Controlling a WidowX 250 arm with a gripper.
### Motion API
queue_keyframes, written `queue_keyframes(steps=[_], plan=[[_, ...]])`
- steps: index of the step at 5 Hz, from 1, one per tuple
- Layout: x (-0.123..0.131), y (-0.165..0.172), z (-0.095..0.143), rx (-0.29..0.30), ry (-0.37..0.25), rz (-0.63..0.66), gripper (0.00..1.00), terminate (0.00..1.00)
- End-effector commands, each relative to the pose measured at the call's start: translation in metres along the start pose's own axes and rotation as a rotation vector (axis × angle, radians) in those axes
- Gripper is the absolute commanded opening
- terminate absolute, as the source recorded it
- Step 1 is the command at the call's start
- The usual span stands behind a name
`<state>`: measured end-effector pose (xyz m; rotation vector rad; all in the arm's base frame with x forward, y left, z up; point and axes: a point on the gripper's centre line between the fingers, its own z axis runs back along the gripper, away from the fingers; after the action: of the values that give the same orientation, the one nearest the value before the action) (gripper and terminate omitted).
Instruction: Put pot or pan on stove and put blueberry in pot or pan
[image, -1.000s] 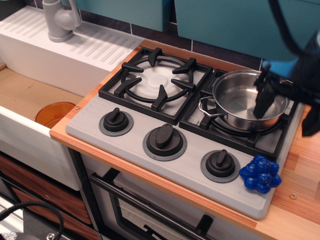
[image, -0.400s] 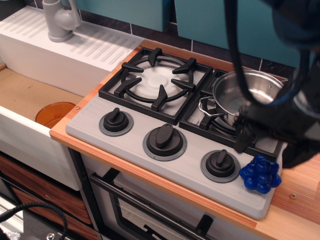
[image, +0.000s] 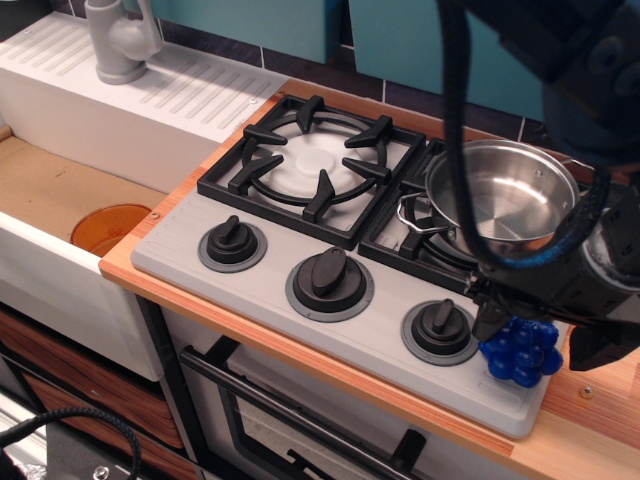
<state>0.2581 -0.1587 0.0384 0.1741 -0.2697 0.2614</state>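
Gripper (image: 530, 335) positioned over the blueberry (image: 522, 352) at the front right corner of the stove (image: 300, 325), one finger (image: 490, 318) on each side of the cluster; whether the fingers touch it cannot be told. Pot (image: 500, 200) seated on the right rear burner, empty. Left burner grate (image: 315, 165) unoccupied. Blueberry lies close to the stove's front edge, just beside the right knob (image: 440, 330).

Def a toy kitchen setup: grey plastic cooktop w/ black burner grates (image: 318, 170), white sink w/ grey faucet (image: 118, 40), oven door handle (image: 290, 425) below.
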Motion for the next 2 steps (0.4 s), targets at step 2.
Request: queue_keyframes(steps=[2], plan=[[0.0096,-0.0146,-0.0159,-0.040,-0.067,0.019,1.00,0.00]])
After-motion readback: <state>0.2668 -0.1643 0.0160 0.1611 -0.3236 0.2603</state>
